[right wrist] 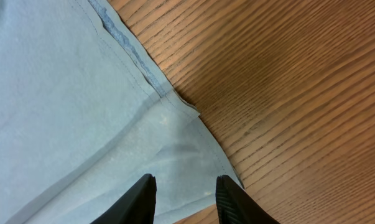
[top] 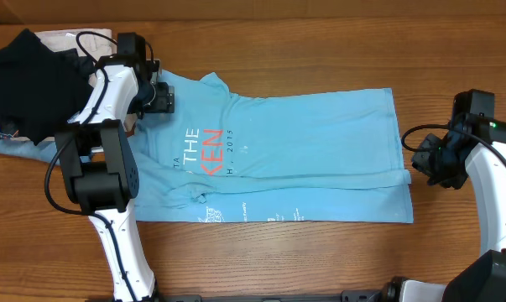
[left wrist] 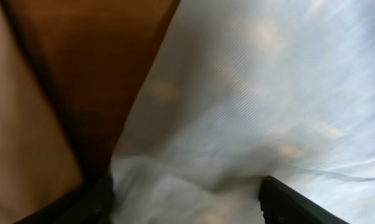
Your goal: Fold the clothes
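Observation:
The clothes, a light sky-blue T-shirt (top: 303,151) with orange-red lettering (top: 204,144), lie spread flat across the table, with a fold running along the lower part. My left gripper (top: 162,96) is at the shirt's upper left, by the sleeve. In the blurred left wrist view its jaws (left wrist: 187,202) stand wide apart with bunched pale fabric (left wrist: 237,93) between them. My right gripper (top: 419,164) is at the shirt's right edge. In the right wrist view it (right wrist: 184,198) hangs open just over the hem corner (right wrist: 175,143), gripping nothing.
A black garment (top: 26,80) lies at the far left on beige trousers (top: 64,38), with blue denim (top: 9,143) below it. Bare wooden table (right wrist: 299,93) lies right of the shirt's hem and along the front edge (top: 278,260).

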You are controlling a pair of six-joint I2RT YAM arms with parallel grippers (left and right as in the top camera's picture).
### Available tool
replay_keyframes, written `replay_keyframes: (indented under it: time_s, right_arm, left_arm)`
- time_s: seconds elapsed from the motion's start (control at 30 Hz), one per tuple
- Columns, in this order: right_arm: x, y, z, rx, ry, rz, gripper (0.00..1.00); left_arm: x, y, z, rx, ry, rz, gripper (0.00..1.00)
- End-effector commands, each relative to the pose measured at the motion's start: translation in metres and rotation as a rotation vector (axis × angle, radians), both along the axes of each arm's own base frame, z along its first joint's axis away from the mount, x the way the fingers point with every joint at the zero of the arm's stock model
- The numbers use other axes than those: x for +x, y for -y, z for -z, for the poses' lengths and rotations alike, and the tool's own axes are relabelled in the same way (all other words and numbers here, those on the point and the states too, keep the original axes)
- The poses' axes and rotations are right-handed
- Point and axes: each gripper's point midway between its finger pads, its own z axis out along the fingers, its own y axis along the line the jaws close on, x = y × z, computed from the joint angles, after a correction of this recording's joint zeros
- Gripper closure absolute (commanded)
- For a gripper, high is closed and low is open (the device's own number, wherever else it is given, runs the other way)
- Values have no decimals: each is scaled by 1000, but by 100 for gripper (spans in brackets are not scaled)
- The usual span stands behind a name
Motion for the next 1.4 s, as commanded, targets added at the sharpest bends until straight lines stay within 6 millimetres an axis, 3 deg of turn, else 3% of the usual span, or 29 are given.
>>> replay_keyframes:
  time_s: [0.0, 0.13, 0.33, 0.47, 0.63, 0.9, 1.0, 1.1, 1.37]
  right_arm:
    - [4, 1, -6, -1, 22, -5, 65]
    - [4, 1, -6, -1, 22, -5, 65]
    - [7, 2, -7, -4, 32, -5, 65]
    - [8, 2, -7, -6, 38, -5, 65]
    - [8, 2, -7, -6, 37, -5, 64]
    - [8, 2, -7, -6, 38, -5, 64]
    - [10, 3, -7, -8, 45, -5, 65]
    - [15, 4, -8, -15, 67, -10, 64]
    - [59, -12, -12, 51, 233, -227, 65]
  left_arm:
    - [-10, -31, 6, 118, -53, -102, 22]
    - [-17, -32, 8, 100, -78, -142, 22]
    - [-11, -5, 8, -55, -61, -113, 33]
    - [-5, 6, 6, -121, -38, -100, 29]
    - [1, 3, 6, -109, -13, -101, 27]
    - [2, 2, 5, -101, -8, -102, 56]
    - [1, 1, 6, -100, -10, -100, 80]
    - [1, 1, 6, -100, -11, -100, 93]
    - [-13, 3, 8, -105, -69, -107, 96]
